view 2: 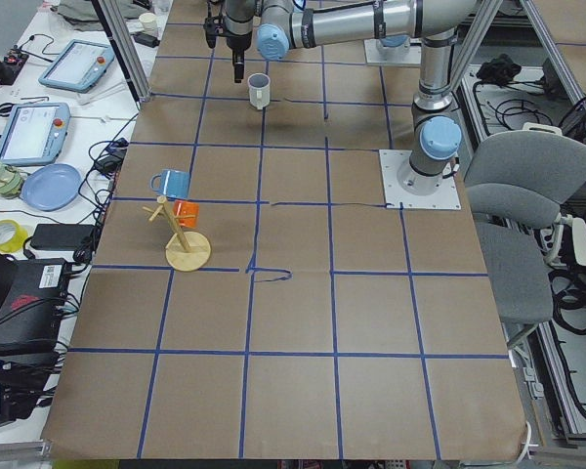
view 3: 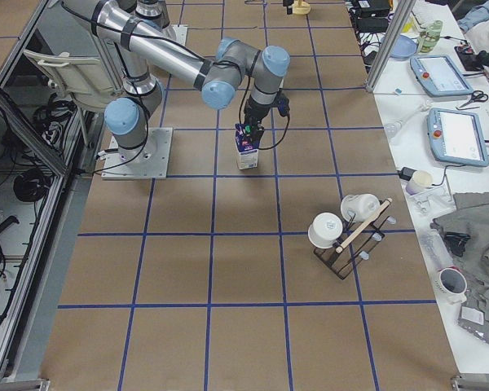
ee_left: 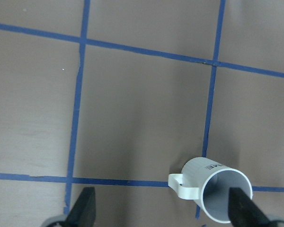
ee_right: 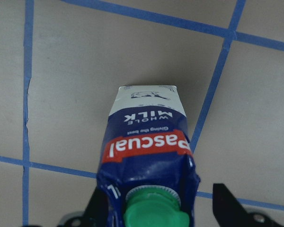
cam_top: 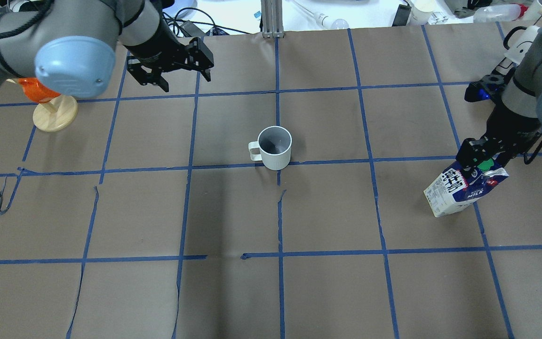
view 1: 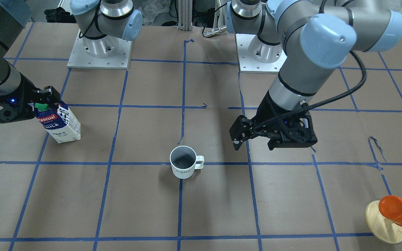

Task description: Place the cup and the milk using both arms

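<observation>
Brown taped table: right gripper closing around milk; left gripper, jaws apart, should straddle cup squarely.

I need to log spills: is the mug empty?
Empty. The cup stands upright with its dark inside bare to the bottom in the overhead and left wrist views; no liquid shows.

Cup stands alone mid-desk, bare paper on every side, handle toward my left hand. That hand hangs well apart from the cup, fingers spread, nothing between them and it. Orange cup on wooden stand sits beyond my left arm, far from the cup. Milk with my right hand at its top stands well off the cup's other side.
</observation>
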Motion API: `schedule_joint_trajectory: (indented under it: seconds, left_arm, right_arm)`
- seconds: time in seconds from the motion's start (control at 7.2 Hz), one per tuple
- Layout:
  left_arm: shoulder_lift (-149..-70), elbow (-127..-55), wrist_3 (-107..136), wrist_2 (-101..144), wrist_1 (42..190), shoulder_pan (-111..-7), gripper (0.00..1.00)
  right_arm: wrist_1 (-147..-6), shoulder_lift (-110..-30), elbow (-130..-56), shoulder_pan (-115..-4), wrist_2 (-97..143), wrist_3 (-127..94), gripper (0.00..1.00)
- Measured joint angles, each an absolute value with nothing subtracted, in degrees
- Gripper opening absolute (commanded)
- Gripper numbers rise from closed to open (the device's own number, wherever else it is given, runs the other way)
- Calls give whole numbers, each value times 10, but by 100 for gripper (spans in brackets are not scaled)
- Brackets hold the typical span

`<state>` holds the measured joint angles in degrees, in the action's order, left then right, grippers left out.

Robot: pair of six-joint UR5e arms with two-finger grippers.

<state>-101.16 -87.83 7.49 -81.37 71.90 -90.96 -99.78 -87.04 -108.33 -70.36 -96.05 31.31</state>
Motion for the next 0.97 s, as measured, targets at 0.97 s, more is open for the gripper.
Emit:
schedule_joint_trajectory:
  seconds: [0.97]
  left_arm:
    - [-898, -913, 2, -906, 859, -841, 100]
  right_arm:
    - [-997, -847, -994, -761, -937, 214, 43]
